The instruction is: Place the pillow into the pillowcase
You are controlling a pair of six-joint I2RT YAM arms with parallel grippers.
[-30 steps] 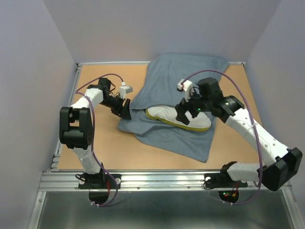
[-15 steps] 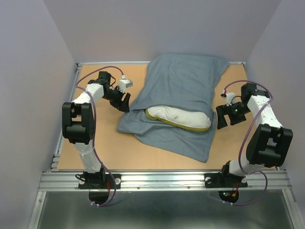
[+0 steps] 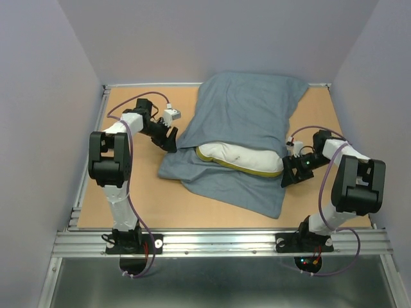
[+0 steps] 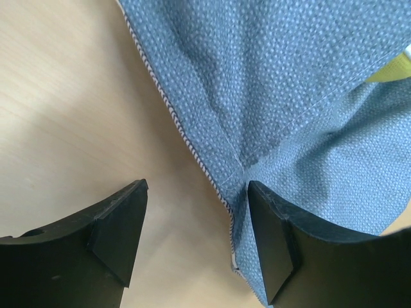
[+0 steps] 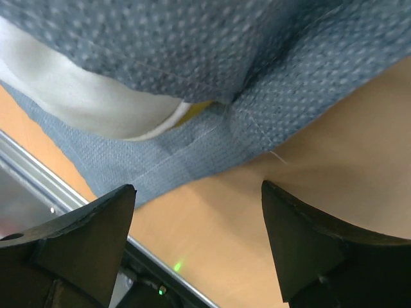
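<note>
Tan wooden table [image 3: 141, 205] behind a metal rail [image 3: 218, 239] at the near edge. Nearest on it, the lower flap of the slate blue pillowcase [image 3: 237, 186], spread flat. Just behind, the pillow [image 3: 247, 158], white with a yellow edge, its near end poking out of the case's mouth, the rest covered by the upper layer and bulging toward the far edge. Left gripper [image 3: 170, 140] open, fingers astride the left corner seam, not pinching. Right gripper [image 3: 288, 174] open wide beside the right corner, holding nothing. Pale lilac walls behind.
</note>
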